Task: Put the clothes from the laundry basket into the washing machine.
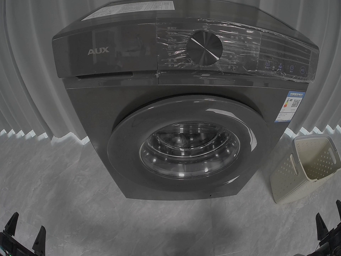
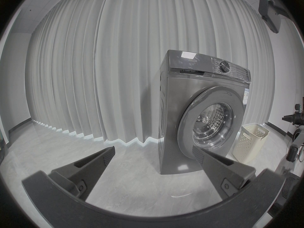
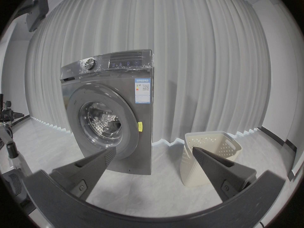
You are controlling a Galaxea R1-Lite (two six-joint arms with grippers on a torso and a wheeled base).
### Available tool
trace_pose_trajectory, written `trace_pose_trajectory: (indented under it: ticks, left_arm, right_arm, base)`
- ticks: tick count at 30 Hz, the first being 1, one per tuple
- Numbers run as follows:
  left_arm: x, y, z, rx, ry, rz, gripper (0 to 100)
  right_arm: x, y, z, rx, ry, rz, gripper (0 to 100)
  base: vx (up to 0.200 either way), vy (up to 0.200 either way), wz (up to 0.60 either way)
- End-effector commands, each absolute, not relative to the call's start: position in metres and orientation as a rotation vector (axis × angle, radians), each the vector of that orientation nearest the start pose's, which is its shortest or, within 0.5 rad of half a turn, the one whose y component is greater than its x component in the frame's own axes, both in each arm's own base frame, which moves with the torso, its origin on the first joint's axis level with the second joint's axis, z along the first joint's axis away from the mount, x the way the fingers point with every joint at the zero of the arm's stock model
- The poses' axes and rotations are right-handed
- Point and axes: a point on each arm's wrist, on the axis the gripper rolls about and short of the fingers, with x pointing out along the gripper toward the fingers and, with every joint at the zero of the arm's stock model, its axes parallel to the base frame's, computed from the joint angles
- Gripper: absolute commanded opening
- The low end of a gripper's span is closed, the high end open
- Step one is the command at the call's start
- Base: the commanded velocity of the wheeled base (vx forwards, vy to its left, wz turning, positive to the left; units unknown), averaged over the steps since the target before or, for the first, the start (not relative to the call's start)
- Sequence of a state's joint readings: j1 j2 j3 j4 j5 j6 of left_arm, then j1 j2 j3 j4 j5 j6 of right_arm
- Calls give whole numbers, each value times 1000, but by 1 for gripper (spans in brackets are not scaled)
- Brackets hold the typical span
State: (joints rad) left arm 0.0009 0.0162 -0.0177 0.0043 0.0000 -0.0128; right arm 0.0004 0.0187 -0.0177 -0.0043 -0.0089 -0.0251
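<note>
The grey front-loading washing machine (image 1: 184, 100) stands in front of me, its round glass door (image 1: 190, 148) shut. To its right on the floor sits the cream perforated laundry basket (image 1: 312, 164), upright; the part of its inside that shows is bare. My left gripper (image 1: 28, 222) hangs low at the near left, open and holding nothing, well short of the machine (image 2: 177, 117). In the left wrist view its fingers (image 2: 95, 165) stand wide apart. My right gripper (image 1: 328, 210) is low at the near right, open and holding nothing, a short way in front of the basket (image 3: 190, 168).
A pleated white curtain (image 1: 32, 89) runs behind the machine. Open grey tiled floor (image 1: 160, 224) lies between me and the machine. My own other arm and body are at the edge of each wrist view.
</note>
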Motion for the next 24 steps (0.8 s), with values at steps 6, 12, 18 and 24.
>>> trace_pose_trajectory:
  ticks: [6, 12, 18, 24]
  left_arm:
    - [-23, 0, 76, -11, 2, 2, 100]
    - [-23, 0, 75, -11, 3, 2, 100]
    - [-23, 0, 75, -11, 3, 0, 100]
    - [-23, 0, 75, -11, 3, 2, 100]
  right_arm:
    - [-23, 0, 77, -4, -14, -18, 100]
    - [-23, 0, 77, -1, -14, -17, 100]
    - [-23, 0, 77, -3, -14, -17, 100]
    - [-23, 0, 77, -3, -14, -17, 100]
  base:
    - [0, 0, 0]
    - [0, 0, 0]
    - [0, 0, 0]
    - [0, 0, 0]
